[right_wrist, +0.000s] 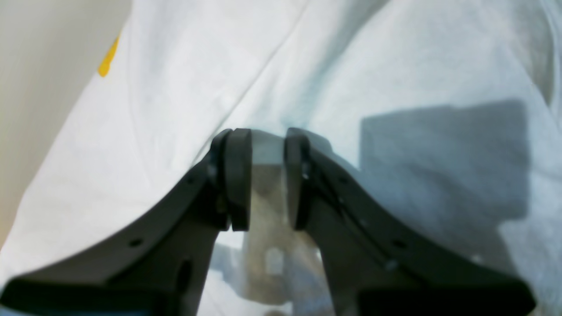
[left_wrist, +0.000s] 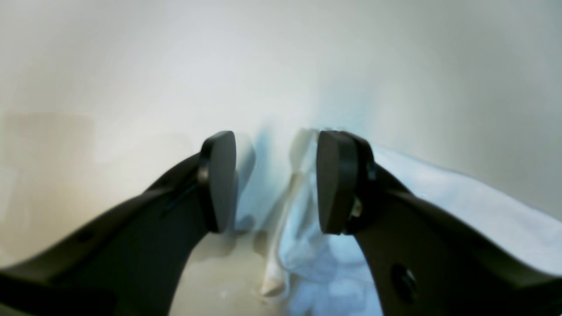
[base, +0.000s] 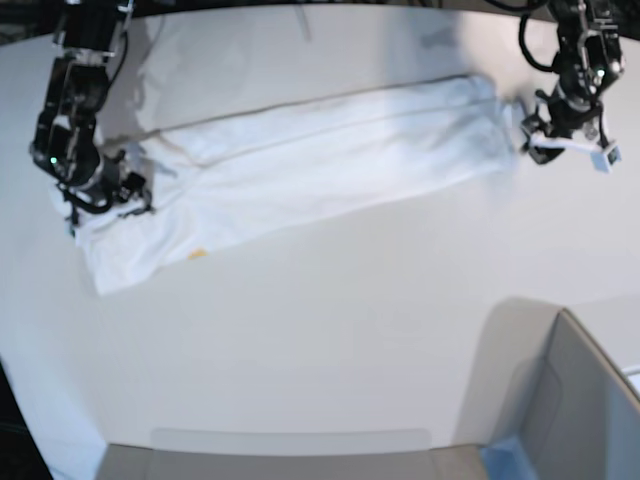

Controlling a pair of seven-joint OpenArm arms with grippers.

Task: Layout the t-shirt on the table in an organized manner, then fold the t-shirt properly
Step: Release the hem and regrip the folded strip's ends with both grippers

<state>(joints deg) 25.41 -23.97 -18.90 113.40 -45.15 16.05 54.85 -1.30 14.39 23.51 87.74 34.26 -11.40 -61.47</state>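
Note:
The white t-shirt [base: 320, 150] lies on the table [base: 330, 330] as a long folded strip slanting from lower left to upper right. A spot of yellow print [base: 198, 254] shows near its left end. My right gripper [base: 103, 192] hovers over that left end; in the right wrist view its jaws [right_wrist: 268, 136] stand a little apart over the t-shirt [right_wrist: 395, 66], gripping nothing that I can see. My left gripper [base: 535, 140] is at the strip's right end. In the left wrist view it [left_wrist: 276, 145] is partly open, with the shirt's edge [left_wrist: 461, 197] lying loose below and to the right.
A grey box [base: 580, 400] with a blue corner [base: 505, 460] stands at the front right of the table. A pale translucent strip [base: 290, 440] runs along the front edge. The white table surface [left_wrist: 131, 66] stretches beyond the left gripper.

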